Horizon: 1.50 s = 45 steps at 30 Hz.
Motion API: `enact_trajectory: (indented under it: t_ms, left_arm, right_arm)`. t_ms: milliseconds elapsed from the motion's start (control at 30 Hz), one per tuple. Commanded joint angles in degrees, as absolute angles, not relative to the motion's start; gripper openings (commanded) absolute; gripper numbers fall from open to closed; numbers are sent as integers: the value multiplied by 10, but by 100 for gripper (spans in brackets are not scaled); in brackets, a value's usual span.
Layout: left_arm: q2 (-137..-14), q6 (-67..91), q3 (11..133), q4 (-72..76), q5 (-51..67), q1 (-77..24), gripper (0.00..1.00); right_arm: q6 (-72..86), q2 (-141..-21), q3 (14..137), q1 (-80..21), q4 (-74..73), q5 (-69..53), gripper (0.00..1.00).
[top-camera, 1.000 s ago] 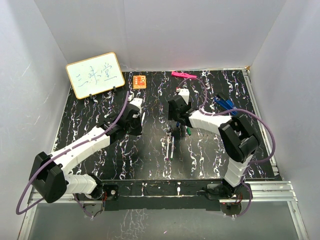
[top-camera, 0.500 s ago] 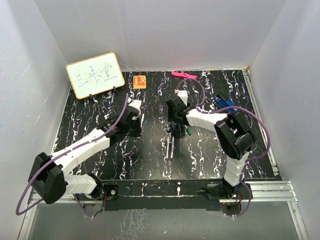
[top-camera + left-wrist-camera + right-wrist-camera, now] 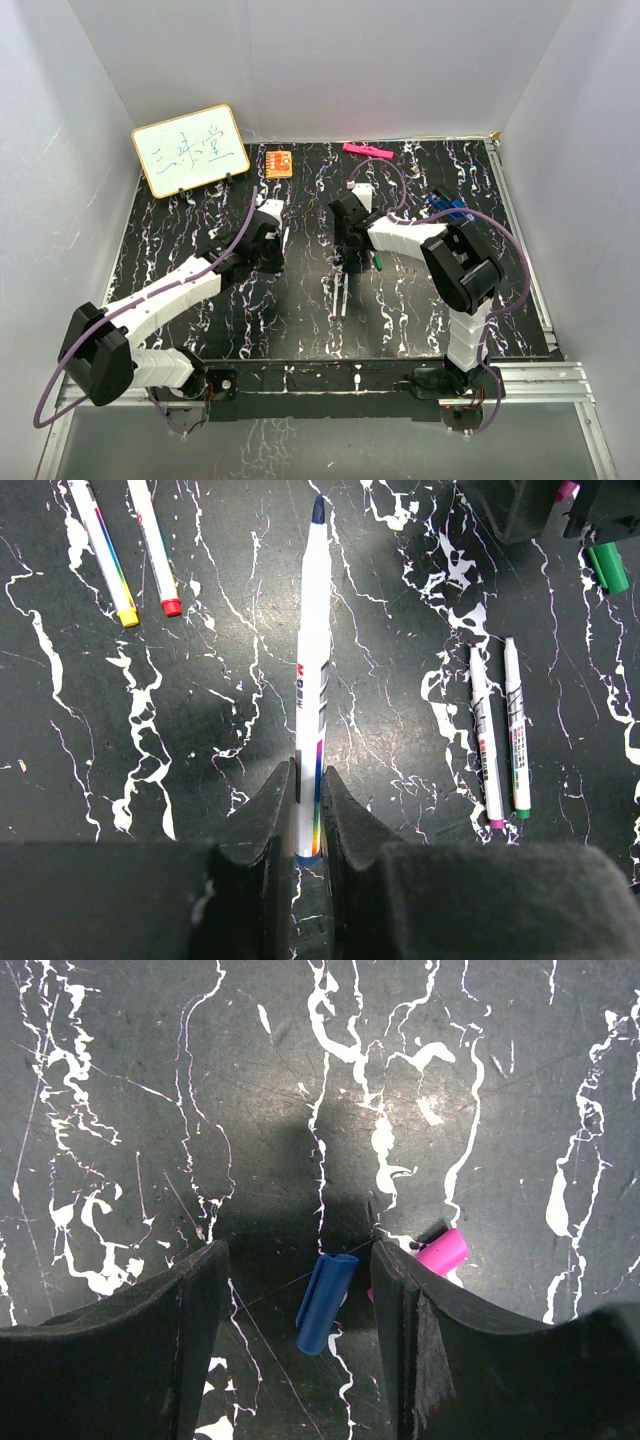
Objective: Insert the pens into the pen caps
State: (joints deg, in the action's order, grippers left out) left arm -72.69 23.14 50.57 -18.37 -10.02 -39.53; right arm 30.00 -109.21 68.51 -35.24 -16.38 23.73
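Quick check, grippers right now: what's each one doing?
Left gripper: closed on the thin white pen with a dark blue tip.
Right gripper: open, holding nothing; the short blue plastic cap lies between its fingers.

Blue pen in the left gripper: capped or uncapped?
Uncapped. The blue pen shows a bare tip at its far end, and the blue cap lies on the table between the open fingers of the right gripper.

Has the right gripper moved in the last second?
Yes, slightly left: the right gripper now lines up with the pink marker's left end, not its middle.
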Motion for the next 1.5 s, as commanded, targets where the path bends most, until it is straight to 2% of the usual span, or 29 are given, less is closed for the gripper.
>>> enact_trajectory:
  t_ms: [0,1167,1467]
  left_arm:
    - [-724,235,500,-179,-96,-392,0]
    - [-748,222,510,-172,-77,-385,0]
    - [-752,226,507,-169,-65,-384,0]
  right_arm:
    - [300,-1096,716,-355,-151,236,55]
    - [348,-1071,633,-387,-190,211,48]
    - [354,-1090,645,-387,-189,236,46]
